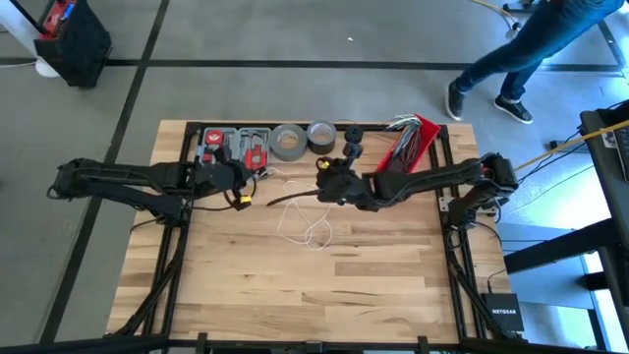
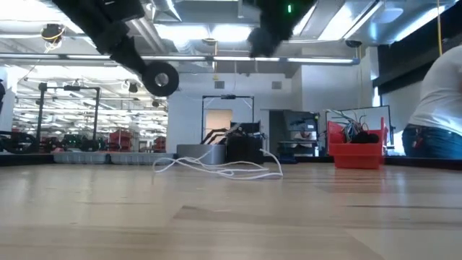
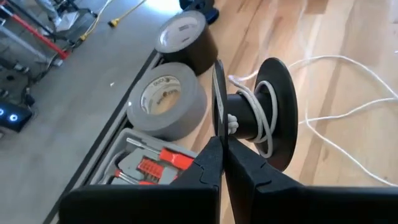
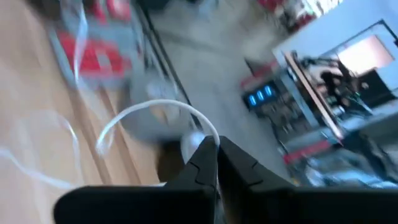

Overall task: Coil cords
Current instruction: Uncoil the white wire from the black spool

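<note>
A black round spool (image 3: 273, 106) carries a few turns of the long white cord (image 3: 264, 121) on its hub. My left gripper (image 3: 221, 142) is shut on it and holds it above the table; it also shows in the low view (image 2: 162, 79). The rest of the white cord (image 1: 307, 228) lies in loose loops on the wood, as the low view (image 2: 216, 167) shows too. My right gripper (image 4: 214, 146) is at the table's middle (image 1: 324, 187), shut on a stretch of the white cord (image 4: 143, 112). No thin dark cord can be told. My left gripper pinches the rim of the spool's nearer thin flange (image 3: 218, 109) between its two fingers. The spool is lifted clear of the table, with its axle about level. My right gripper pinches the white cord (image 4: 198, 138) between its fingertips. The cord arches away from them in a slack curve.
A grey tape roll (image 1: 288, 141), a black tape roll (image 1: 320, 133) and a red-and-grey tool case (image 1: 234, 147) stand along the far edge. A red bin of wires (image 1: 413, 143) is at the far right. A person (image 1: 531, 44) walks beyond the table. Bare wood lies toward the near edge.
</note>
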You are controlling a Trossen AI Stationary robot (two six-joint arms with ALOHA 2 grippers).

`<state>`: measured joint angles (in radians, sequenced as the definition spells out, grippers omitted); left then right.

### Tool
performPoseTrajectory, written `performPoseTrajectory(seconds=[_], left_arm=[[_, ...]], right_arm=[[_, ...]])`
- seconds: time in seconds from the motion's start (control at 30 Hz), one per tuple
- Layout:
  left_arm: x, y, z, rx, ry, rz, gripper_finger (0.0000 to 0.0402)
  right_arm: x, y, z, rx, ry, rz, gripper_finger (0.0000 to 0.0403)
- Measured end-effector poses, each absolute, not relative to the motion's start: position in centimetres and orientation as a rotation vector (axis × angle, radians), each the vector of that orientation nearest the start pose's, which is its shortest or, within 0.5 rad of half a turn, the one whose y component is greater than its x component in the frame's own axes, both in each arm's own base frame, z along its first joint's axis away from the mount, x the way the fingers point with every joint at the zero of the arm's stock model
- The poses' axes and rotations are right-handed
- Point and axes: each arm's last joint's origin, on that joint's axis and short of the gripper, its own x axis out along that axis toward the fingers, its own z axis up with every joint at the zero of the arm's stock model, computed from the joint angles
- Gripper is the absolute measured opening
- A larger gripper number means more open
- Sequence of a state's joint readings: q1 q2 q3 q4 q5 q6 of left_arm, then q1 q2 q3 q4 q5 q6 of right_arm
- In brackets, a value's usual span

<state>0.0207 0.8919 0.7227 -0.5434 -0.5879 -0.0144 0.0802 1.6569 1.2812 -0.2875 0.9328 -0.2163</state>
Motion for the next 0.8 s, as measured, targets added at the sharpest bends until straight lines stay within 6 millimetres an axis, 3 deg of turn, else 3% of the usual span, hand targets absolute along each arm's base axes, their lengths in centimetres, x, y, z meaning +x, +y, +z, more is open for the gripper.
performPoseTrajectory(seconds=[0.3,0.5,0.6,0.7,0.8], left_arm=[[17.6,3.2,26.4,0.122,0.696,0.670,0.0002],[17.4,4.2,26.5,0.072,0.680,0.757,0.0002],[17.2,4.8,26.6,0.082,0.662,0.866,0.0002],[17.0,5.1,26.7,0.084,0.653,0.921,0.0002],[17.0,5.0,26.7,0.085,0.653,0.916,0.0002]], right_arm=[[37.1,5.6,31.0,-0.511,0.374,-0.449,0.0007],[37.2,7.5,30.9,-0.515,0.317,-0.062,0.0007],[36.9,7.9,29.8,-0.451,0.393,0.122,0.0007],[36.7,7.7,28.9,-0.395,0.477,0.119,0.0011],[36.9,7.4,28.3,-0.351,0.517,-0.027,0.0027]])
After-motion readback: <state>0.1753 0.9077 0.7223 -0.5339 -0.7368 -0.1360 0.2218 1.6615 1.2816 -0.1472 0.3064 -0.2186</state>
